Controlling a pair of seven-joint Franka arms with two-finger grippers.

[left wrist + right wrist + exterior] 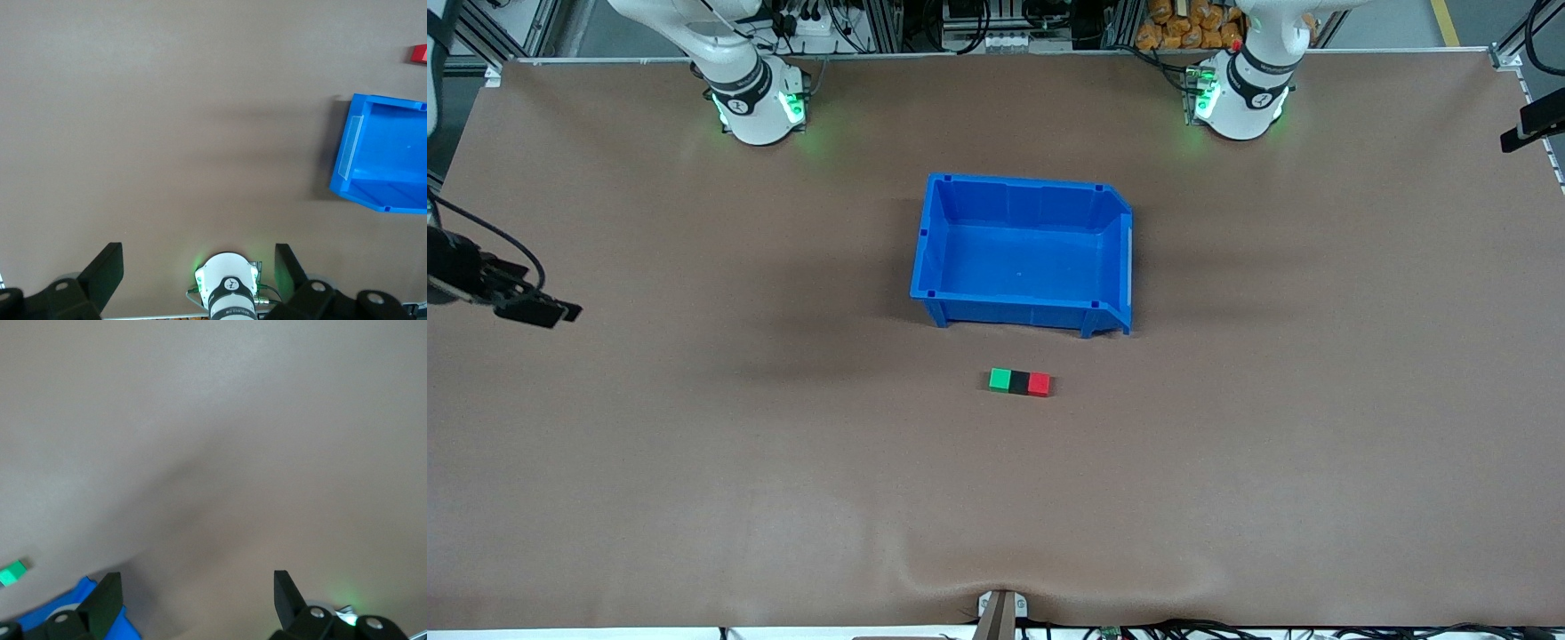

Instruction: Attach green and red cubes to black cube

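The green cube (1000, 380), the black cube (1019, 382) and the red cube (1039, 384) lie touching in one row on the brown table, the black one in the middle. The row is nearer to the front camera than the blue bin. My right gripper (538, 307) is open and empty, up in the air over the right arm's end of the table. In its wrist view (197, 593) the green cube (12, 573) shows far off. My left gripper (1529, 129) is open and empty over the left arm's end. In its wrist view (199, 267) the red cube (419, 53) shows at the edge.
An empty blue bin (1014, 311) stands at the table's middle, also in the left wrist view (373, 193) and partly in the right wrist view (80, 603). The arm bases (756, 102) (1240, 93) stand along the back edge. The cloth wrinkles near the front edge (996, 578).
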